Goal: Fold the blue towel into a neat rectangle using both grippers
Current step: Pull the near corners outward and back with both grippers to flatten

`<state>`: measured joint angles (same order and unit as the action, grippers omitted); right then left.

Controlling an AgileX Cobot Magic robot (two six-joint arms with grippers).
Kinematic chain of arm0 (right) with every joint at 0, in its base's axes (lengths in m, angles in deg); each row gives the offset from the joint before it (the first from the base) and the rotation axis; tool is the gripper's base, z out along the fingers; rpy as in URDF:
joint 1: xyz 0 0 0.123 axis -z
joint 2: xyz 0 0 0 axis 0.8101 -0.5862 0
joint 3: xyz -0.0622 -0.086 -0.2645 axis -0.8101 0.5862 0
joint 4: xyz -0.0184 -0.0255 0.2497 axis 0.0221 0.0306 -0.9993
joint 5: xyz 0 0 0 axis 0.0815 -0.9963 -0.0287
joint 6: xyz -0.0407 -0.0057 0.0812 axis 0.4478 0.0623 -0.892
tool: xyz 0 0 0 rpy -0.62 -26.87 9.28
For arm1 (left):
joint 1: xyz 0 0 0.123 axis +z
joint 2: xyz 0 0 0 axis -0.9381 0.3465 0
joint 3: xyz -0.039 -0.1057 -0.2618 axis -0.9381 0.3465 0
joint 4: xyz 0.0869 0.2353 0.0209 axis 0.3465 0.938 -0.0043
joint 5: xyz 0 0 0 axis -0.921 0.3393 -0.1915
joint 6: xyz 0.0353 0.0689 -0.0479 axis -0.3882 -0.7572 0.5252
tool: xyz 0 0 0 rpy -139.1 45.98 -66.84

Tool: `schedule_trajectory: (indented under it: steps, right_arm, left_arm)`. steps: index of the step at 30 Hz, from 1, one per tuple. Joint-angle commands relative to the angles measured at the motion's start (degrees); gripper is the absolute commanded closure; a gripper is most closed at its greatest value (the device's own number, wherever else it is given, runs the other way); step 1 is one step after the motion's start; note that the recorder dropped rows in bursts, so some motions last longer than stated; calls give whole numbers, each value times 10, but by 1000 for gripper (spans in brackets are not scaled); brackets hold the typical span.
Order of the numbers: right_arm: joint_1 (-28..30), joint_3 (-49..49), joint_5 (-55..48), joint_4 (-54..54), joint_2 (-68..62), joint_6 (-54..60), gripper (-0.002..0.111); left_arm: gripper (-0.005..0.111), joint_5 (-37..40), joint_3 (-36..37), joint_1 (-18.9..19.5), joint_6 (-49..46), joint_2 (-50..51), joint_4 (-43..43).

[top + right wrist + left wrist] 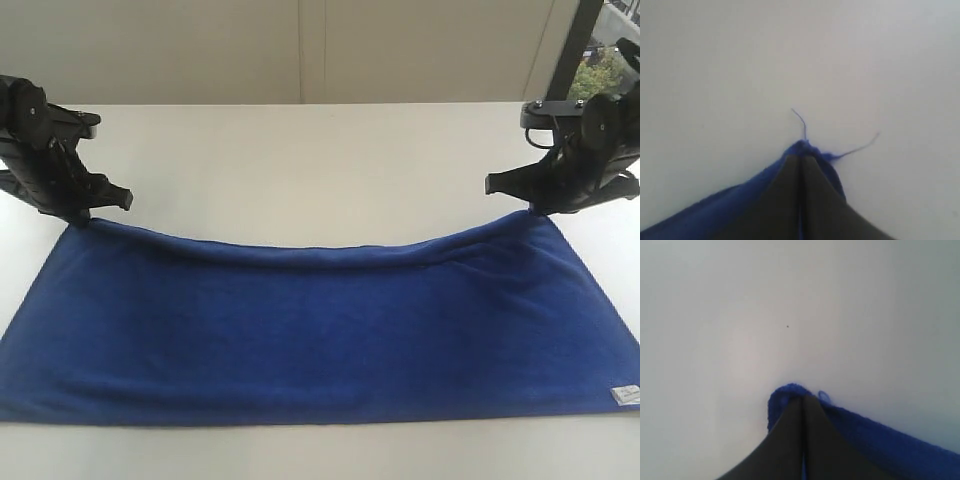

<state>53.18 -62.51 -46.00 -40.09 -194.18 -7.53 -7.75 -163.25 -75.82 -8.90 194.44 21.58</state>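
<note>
The blue towel [320,330] lies spread wide across the white table, its far edge sagging in the middle and lifted at both far corners. A small white label [624,396] sits at its near right corner. My left gripper [82,218] is shut on the far left corner, and the left wrist view shows the black jaws pressed together [803,399] with blue cloth [785,397] bulging around the tips. My right gripper [533,211] is shut on the far right corner; in the right wrist view the closed tips [800,157] pinch the cloth [730,212], with loose threads sticking out.
The white table [320,170] stretches behind the towel to a pale wall. A dark post [572,50] and some greenery stand at the far right behind the right arm.
</note>
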Motion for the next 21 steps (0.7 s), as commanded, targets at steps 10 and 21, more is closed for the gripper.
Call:
schedule_trajectory:
  steps: [10, 21]
  right_arm:
    - [7, -11, 47, 14, -31, 6, 108]
    - [10, -11, 66, 22, -43, 2, 108]
  left_arm:
    - [107, 11, 1, 2, 6, 6, -2]
    - [107, 8, 1, 2, 38, 6, -2]
